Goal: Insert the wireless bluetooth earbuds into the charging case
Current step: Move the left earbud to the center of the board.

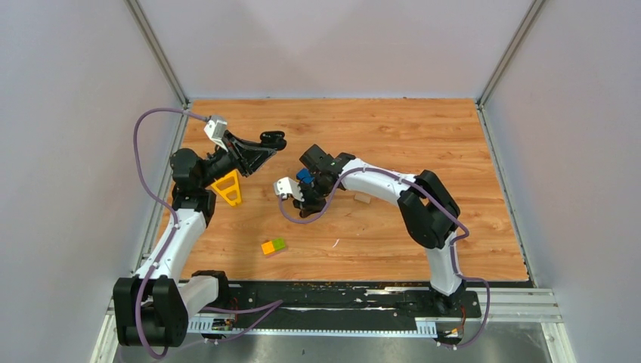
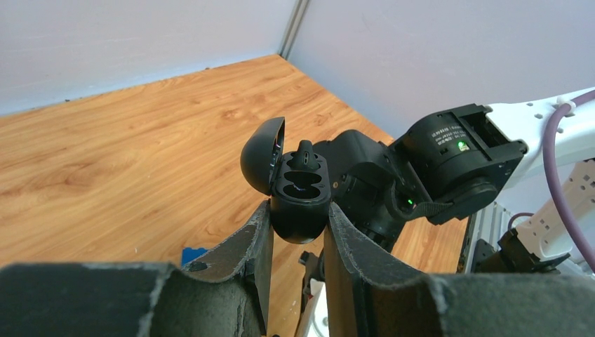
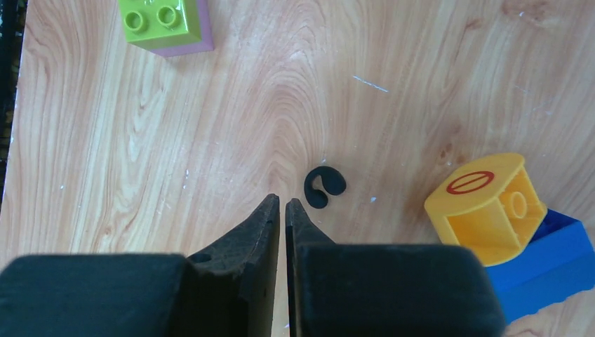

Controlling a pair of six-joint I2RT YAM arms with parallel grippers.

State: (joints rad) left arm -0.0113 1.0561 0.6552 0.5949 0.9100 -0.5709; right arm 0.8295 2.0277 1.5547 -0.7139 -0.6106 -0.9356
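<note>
My left gripper point(image 2: 300, 219) is shut on the black charging case point(image 2: 300, 203) and holds it in the air with its lid point(image 2: 261, 154) open. A small black piece point(image 2: 304, 149) stands at the case's far socket; the near socket looks empty. In the top view the case point(image 1: 272, 139) is at the left gripper's tip. My right gripper point(image 3: 282, 203) is shut and empty above the table. A black earbud point(image 3: 324, 187) lies on the wood just past its fingertips, to the right. The right gripper point(image 1: 308, 185) is well below the case. No white earbuds show.
In the right wrist view a yellow block point(image 3: 484, 207) leans on a blue block point(image 3: 554, 263) at the right, and a green block point(image 3: 165, 21) lies at the top left. The top view shows an orange-green block point(image 1: 274, 246), a beige block point(image 1: 363, 198) and a thin white sliver point(image 1: 335, 243).
</note>
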